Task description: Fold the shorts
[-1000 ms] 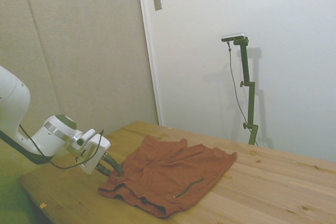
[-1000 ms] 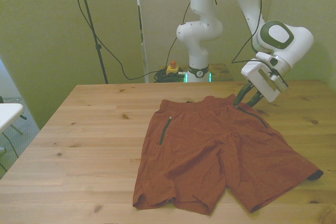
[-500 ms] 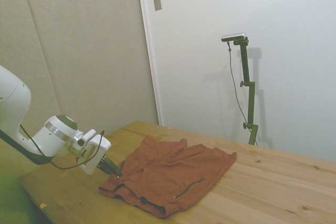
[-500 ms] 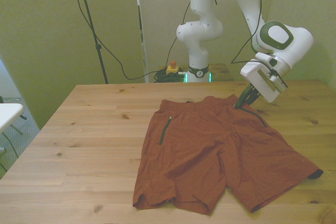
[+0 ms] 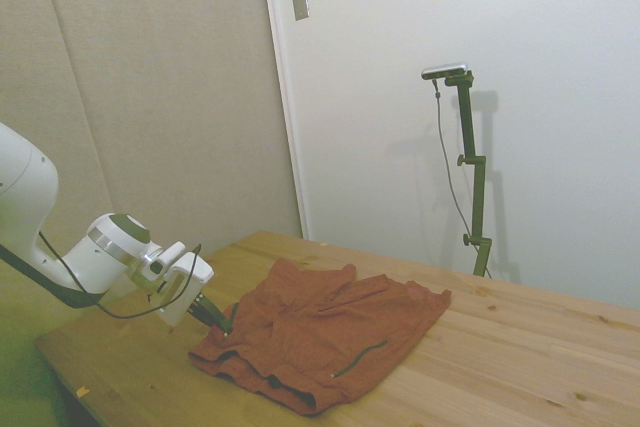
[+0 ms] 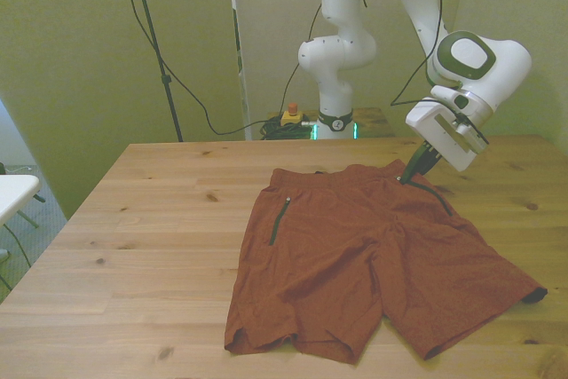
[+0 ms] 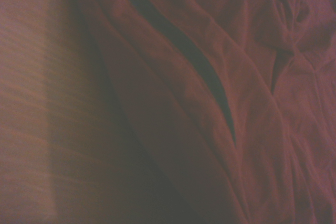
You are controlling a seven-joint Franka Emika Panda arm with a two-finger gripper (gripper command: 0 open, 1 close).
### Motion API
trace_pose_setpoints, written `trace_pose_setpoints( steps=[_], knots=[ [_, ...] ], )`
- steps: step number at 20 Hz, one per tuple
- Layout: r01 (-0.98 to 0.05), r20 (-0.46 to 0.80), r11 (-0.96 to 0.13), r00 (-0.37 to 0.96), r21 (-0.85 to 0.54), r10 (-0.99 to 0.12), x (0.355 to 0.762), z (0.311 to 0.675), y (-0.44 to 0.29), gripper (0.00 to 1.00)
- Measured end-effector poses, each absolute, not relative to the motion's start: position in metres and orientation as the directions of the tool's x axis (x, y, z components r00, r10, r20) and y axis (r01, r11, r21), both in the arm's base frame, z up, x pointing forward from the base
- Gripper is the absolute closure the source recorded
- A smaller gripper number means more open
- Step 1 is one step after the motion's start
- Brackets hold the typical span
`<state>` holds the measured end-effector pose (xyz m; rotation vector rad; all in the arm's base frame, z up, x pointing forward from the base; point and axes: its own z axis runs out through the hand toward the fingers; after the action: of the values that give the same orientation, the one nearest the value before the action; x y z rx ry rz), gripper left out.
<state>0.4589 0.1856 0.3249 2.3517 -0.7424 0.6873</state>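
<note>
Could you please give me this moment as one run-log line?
phase: grasp | gripper: shut on shorts waistband corner | shorts: flat, unfolded on table

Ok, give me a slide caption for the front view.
Franka hand pinching the waistband corner of rust-orange shorts lying flat on a wooden table.

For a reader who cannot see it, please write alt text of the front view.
Rust-orange shorts lie spread flat on a wooden table, waistband toward the far edge. A white robot arm's gripper, jaws closed together, meets the waistband at the front view's right.
</note>
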Motion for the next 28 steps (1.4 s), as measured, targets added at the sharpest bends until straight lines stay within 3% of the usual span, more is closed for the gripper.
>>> trace_pose_setpoints(
  steps=[11,17,28],
  knots=[
    [-0.737,0.541,-0.653,0.626,0.174,-0.562,0.496,0.422,0.088,1.00],
    [-0.748,0.286,-0.663,0.643,0.036,-0.710,0.515,0.437,0.000,1.00],
    [-0.760,0.080,-0.641,0.636,-0.108,-0.768,0.539,0.466,-0.089,1.00]
  ],
)
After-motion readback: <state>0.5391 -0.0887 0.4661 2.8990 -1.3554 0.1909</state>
